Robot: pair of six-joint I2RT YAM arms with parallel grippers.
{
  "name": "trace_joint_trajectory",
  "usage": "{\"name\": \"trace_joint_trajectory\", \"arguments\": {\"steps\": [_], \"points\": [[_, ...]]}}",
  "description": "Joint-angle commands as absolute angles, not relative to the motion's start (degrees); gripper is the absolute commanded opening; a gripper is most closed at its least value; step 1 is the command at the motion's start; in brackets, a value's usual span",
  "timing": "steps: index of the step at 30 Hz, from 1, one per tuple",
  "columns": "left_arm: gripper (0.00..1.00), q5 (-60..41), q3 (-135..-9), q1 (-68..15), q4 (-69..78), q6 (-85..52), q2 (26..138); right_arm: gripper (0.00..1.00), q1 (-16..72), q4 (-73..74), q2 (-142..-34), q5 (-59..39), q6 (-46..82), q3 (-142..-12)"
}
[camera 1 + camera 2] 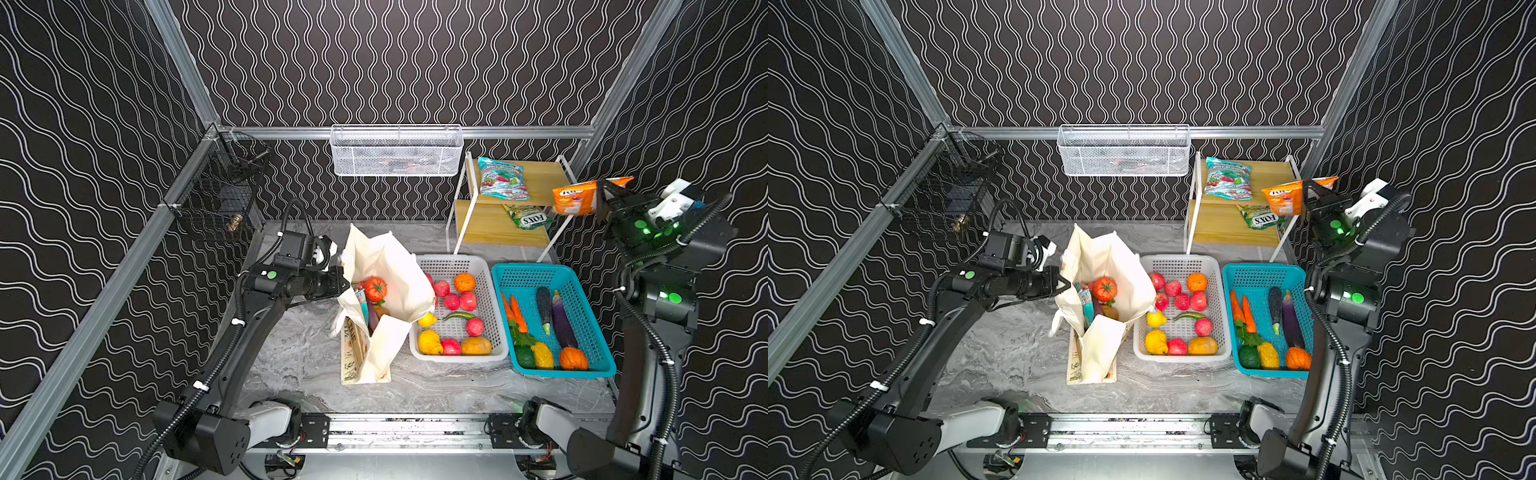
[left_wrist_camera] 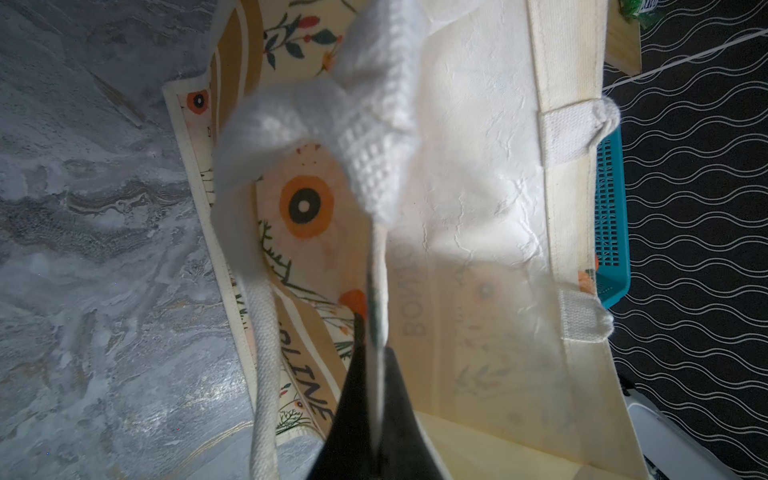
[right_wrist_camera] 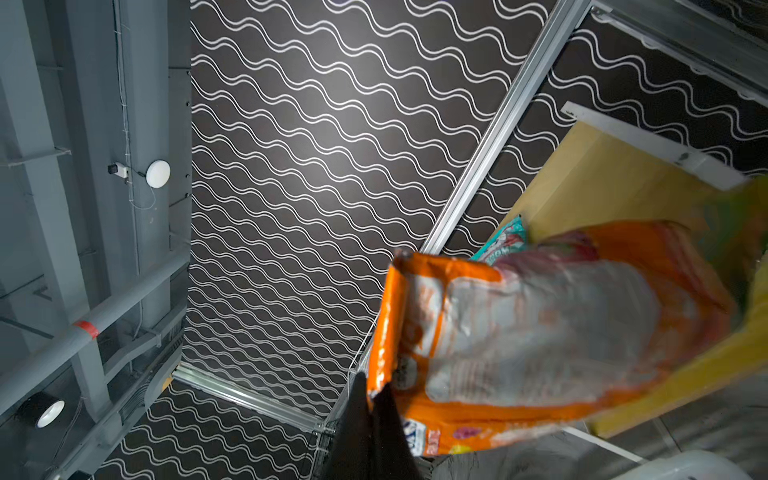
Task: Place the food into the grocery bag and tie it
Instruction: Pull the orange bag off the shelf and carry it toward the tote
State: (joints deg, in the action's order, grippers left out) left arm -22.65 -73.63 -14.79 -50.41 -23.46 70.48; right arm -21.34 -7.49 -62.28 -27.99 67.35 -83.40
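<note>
The grocery bag stands open at the centre of both top views on the marble table. Inside I can see a red tomato on top and a teal packet against the left wall. There is something darker beneath that I can't properly make out.

At upper right, the wooden rack carries a teal-and-red packet on its top shelf and a green FOX'S packet on the lower one.

The teal basket, lower right, holds carrots, two aubergines and some green, yellow and orange produce. Just left of it, touching the bag, the white basket holds red fruits, an orange, yellow ones and a green chilli.

My right gripper is clamped on the edge of the orange FOX'S packet, holding it in the air beside the rack.

My left gripper is pinched tight on the bag's left rim, with a white strap handle draped close by.
</note>
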Motion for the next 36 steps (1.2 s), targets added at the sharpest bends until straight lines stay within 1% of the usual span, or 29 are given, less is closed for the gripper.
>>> {"name": "trace_joint_trajectory", "arguments": {"steps": [1, 6, 9, 11, 18, 26, 36], "points": [[0.0, -22.1, -73.7, -14.7, -52.0, -22.5, 70.3, 0.0, -20.7, -6.2, -61.0, -31.0, 66.6, -81.7], [0.0, -21.4, -73.8, -14.7, -52.7, -22.3, 70.4, 0.0, -18.8, -7.5, -58.7, -32.8, 65.3, -78.2], [0.0, -21.3, -73.3, -14.7, -52.2, -22.8, 69.9, 0.0, -14.8, -8.9, -57.6, -31.5, 64.0, -76.7], [0.0, -21.2, -73.0, -14.8, -52.0, -23.1, 69.7, 0.0, -10.5, -10.7, -57.2, -29.2, 62.7, -76.3], [0.0, -20.9, -73.2, -14.8, -52.7, -23.0, 69.4, 0.0, 7.4, -10.3, -57.4, -19.8, 61.2, -74.2], [0.0, -20.7, -73.6, -14.8, -53.4, -22.8, 69.6, 0.0, 27.1, -8.3, -64.6, -13.7, 58.3, -77.2], [0.0, -20.6, -74.3, -14.8, -54.1, -22.7, 69.8, 0.0, 41.8, -8.9, -75.1, -12.5, 55.1, -85.5]]}}
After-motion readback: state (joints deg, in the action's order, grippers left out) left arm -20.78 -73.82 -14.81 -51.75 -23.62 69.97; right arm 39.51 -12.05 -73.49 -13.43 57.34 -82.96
